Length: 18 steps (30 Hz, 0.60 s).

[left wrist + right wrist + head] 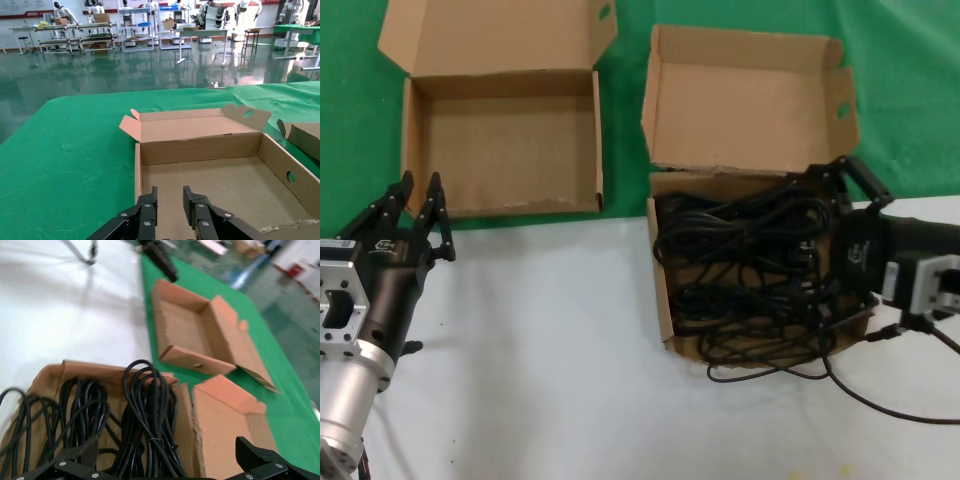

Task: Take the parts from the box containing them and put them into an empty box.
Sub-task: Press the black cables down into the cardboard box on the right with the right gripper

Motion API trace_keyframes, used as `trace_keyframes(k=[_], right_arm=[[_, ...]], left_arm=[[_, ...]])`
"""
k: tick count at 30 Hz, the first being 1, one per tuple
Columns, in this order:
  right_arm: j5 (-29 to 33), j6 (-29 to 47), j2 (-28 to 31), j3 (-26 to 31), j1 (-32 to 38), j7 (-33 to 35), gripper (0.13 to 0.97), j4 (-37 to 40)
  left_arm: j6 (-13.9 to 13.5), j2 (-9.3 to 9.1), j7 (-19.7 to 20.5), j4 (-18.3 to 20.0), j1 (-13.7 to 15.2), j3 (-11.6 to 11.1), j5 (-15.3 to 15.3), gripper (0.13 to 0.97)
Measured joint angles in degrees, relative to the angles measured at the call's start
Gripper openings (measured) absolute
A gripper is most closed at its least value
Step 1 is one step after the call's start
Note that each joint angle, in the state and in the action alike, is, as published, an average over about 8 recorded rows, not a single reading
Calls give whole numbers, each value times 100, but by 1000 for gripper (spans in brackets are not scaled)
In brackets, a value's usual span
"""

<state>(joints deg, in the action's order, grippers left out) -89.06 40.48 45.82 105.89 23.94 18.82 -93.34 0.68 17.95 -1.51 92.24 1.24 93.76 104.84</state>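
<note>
The parts (750, 265), thin black cables in looped bundles w/ black plugs, lie tangled inside the box containing them (665, 300), and the right gripper (840, 240) sits at that box's right edge, over the cable pile. Its fingers are spread wide apart; right wrist view shows one finger (75, 460) over the cables and the other beyond the box wall, w/ nothing clamped between them. Can't tell if the tips touch the cables. A few loops spill over the box's front wall onto the white table (550, 350). The box is brown cardboard, nearly square, lid folded back behind it. The empty box (415, 150) stands left of the cable box, well apart, on green cloth (350, 120): about as wide, low walls, bare cardboard floor, lid folded back w/ one oval hole. Left gripper (418, 205) hangs just in front of the empty box's front left corner, fingers nearly together w/ a narrow gap, holding nothing.
</note>
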Motion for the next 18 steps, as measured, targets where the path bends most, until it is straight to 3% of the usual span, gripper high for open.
trace_keyframes(k=[6,18], right_arm=[[419,411,-212,480,791,237,952,515],[877,467,-717,906,1457,356,887,1160]], left_arm=[[0,0,0,0,0,0,0,226],[0,0,0,0,0,0,0,155]])
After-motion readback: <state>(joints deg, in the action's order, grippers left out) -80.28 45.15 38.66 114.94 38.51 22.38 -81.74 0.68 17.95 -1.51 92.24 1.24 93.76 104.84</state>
